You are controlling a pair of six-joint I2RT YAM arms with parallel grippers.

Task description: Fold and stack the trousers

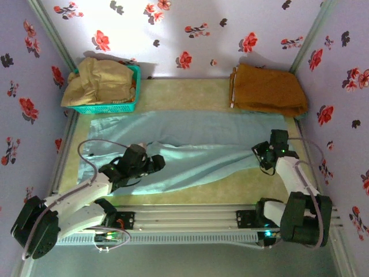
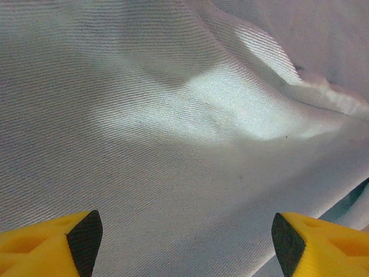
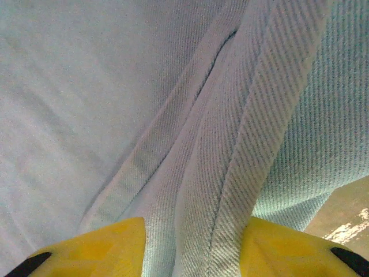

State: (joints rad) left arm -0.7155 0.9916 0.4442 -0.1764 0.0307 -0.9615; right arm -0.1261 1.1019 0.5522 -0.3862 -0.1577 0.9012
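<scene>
The left fingers [image 2: 52, 245] stand wide apart with nothing between them, hanging low over a smooth stretch of the trousers [image 1: 202, 144]. The right fingers [image 3: 98, 251] are part open around a raised ridge of the same cloth, which fills the gap between them (a seam runs up the fold). From above, the trousers lie spread across the tabletop [image 1: 184, 92] from left to right, rumpled along the middle. The left arm is over their near left part and the right arm is at their right end. At the far left a teal basket [image 1: 137, 81] holds a tan garment [image 1: 98, 81]. An orange-brown garment [image 1: 268, 89] lies folded at the far right, just beyond the trousers.
</scene>
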